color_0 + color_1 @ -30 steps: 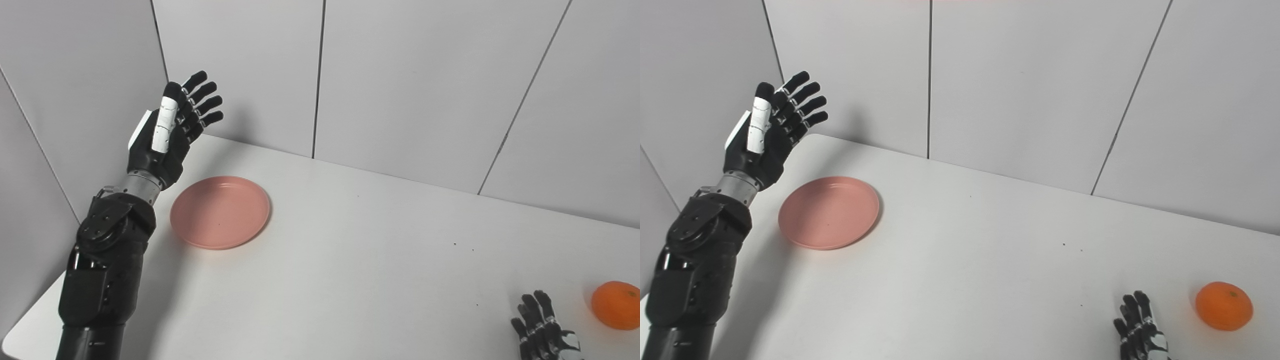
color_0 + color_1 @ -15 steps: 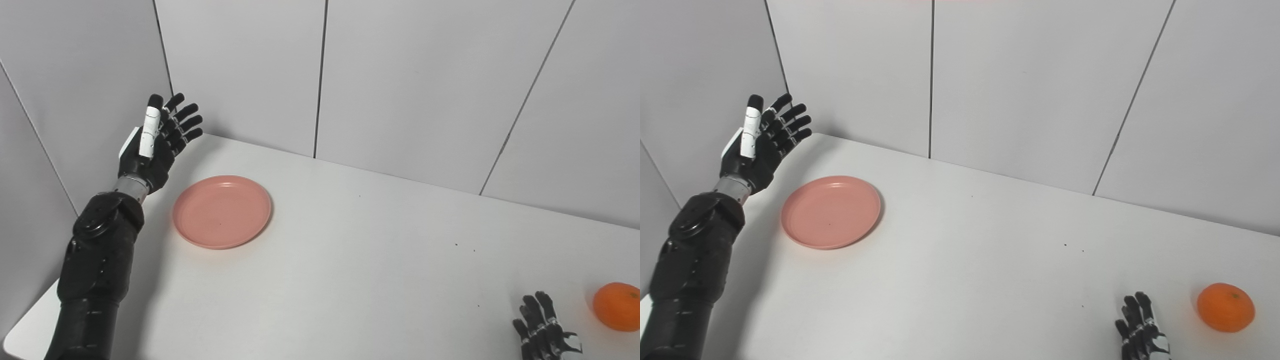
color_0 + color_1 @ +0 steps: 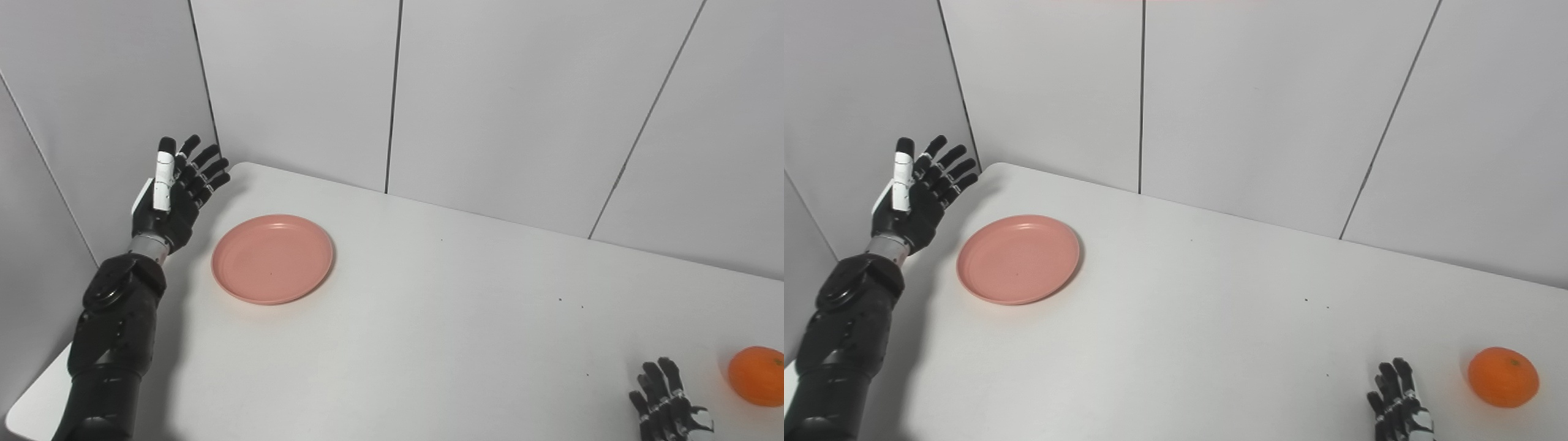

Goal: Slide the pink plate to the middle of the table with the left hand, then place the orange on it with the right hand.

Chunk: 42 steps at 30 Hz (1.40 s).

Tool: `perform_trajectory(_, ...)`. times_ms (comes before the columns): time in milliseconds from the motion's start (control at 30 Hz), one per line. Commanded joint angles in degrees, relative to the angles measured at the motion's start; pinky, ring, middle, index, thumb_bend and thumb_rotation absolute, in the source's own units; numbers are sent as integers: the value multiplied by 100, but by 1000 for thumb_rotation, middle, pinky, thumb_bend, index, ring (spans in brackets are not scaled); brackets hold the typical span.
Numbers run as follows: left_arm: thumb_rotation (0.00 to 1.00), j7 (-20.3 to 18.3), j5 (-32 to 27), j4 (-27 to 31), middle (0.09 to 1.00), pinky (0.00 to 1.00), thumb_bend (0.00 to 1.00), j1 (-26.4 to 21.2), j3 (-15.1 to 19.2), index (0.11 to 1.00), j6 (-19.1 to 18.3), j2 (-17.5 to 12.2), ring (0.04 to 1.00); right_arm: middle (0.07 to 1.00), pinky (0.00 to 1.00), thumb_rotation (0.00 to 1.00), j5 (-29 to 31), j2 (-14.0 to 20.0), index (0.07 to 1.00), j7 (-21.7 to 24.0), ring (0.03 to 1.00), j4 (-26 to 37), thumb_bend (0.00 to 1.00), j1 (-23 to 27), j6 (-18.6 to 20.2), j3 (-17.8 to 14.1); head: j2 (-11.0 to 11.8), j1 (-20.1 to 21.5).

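my left hand [image 3: 168, 199] is empty with fingers spread, raised just left of the pink plate [image 3: 272, 258], so the plate lies to its right, toward the middle of the worktop [image 3: 429, 318].

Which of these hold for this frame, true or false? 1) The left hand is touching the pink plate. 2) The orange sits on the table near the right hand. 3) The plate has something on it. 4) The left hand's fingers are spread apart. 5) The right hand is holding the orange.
1) False. The left hand is open beside the pink plate, with a gap between them.
2) True. The orange rests on the table, just to the side of the right hand.
3) False. The plate is empty.
4) True. Its fingers are extended and apart.
5) False. The right hand is apart from the orange and holds nothing.
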<state>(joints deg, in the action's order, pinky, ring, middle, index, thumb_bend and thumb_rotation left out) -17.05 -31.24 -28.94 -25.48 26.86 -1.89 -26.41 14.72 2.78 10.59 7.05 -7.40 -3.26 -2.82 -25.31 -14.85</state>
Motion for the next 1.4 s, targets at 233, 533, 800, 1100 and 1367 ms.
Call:
perform_trajectory(233,756,16,-150,-155,892,867,1000,-280,146,926,287,33,888,968,1000,1000,69,-34,979,64,1000,-505,797,-431,-21,48,-52,-14)
perform_trajectory(533,770,-2,4,-296,888,833,1000,-150,58,936,423,108,872,964,1000,1000,82,-34,971,57,1000,-457,806,-459,-10,55,-99,5)
perform_trajectory(800,773,-183,55,-825,914,836,969,-157,-17,936,751,52,868,956,1000,1000,82,-44,959,45,998,-472,809,-455,-25,49,-107,20)
perform_trajectory(1100,747,-260,-200,-1192,885,841,973,-244,126,905,718,-6,842,948,1000,1000,78,-51,947,39,992,-460,825,-456,0,61,-124,31)
perform_trajectory(1367,759,-260,-183,-1297,890,855,958,-281,123,924,575,-8,857,951,1000,1000,51,-48,952,34,996,-460,825,-457,32,83,-141,60)
